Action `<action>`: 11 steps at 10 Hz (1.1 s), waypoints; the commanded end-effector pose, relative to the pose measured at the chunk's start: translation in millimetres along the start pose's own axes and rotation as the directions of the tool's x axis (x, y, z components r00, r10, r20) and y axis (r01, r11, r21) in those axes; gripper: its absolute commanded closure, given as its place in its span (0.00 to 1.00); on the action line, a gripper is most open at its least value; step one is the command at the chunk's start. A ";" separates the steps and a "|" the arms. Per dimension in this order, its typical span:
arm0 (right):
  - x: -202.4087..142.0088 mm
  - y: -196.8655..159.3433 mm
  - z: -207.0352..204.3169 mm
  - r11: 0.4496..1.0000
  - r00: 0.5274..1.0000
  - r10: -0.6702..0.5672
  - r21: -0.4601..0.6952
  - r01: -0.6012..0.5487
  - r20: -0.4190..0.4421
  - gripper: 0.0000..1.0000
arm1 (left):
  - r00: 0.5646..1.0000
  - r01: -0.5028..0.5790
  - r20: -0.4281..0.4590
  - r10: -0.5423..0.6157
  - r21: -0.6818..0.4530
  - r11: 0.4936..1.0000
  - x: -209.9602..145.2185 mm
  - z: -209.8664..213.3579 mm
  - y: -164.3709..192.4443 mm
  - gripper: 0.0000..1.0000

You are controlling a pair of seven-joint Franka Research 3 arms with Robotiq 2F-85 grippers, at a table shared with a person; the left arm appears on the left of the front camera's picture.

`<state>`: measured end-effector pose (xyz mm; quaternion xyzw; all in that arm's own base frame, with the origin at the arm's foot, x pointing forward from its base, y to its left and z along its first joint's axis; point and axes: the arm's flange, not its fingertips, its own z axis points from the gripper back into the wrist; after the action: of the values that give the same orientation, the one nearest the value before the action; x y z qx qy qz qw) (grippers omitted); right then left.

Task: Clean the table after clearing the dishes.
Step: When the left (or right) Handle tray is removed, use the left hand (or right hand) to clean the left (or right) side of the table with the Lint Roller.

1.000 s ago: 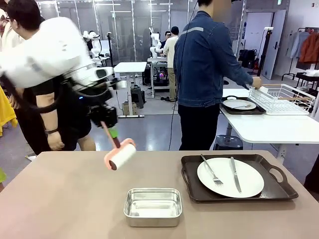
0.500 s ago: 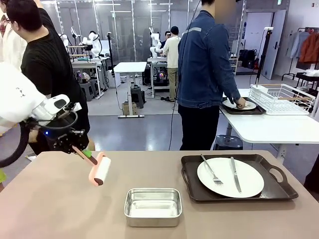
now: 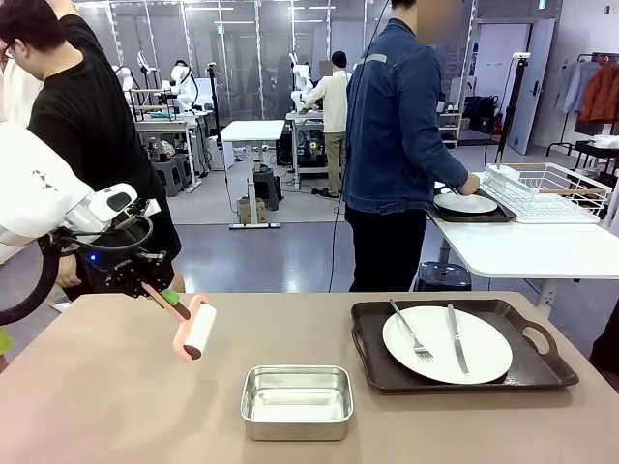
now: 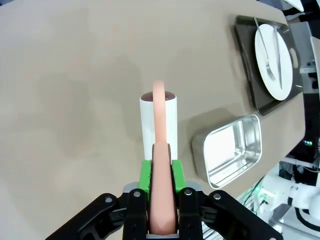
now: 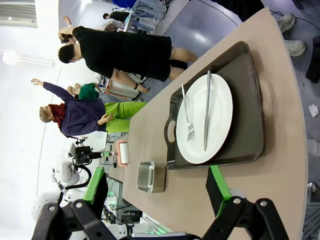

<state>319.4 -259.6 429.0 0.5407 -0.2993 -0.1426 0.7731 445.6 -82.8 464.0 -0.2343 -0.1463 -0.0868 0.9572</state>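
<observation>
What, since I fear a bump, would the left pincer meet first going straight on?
The bare table: the left pincer, shut on the lint roller, points down at it, so the roll would touch first. It is still a short way off.

A glossy grey floor (image 3: 280, 256) spreads across the middle of the frame. Behind it, upper centre, glass partitions (image 3: 242, 58) in metal frames stand under strip lights (image 3: 213, 8). A small white table (image 3: 253, 130) sits mid-room. At right, a white desk (image 3: 522, 253) carries a wire rack (image 3: 551, 188). Hung clothes (image 3: 602, 92) occupy the upper right corner.
</observation>
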 end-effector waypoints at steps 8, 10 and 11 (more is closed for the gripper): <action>-0.5 1.7 -0.2 1.000 1.000 0.013 0.010 -0.013 0.001 0.00 | 0.989 -0.149 -0.059 0.138 -0.271 0.951 10.6 -71.8 58.3 0.80; -0.5 1.7 -0.2 1.000 1.000 0.013 0.010 -0.013 0.001 0.00 | 0.978 -0.204 -0.096 0.183 -0.312 0.928 9.7 -84.0 80.8 0.80; -0.5 1.7 -0.2 1.000 1.000 0.013 0.010 -0.013 0.001 0.00 | 0.973 -0.226 -0.112 0.200 -0.323 0.919 8.1 -87.6 95.3 0.80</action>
<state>319.5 -259.6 428.9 0.5407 -0.2991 -0.1426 0.7732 487.4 -52.9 356.5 -0.3804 -0.0697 -0.0131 0.9221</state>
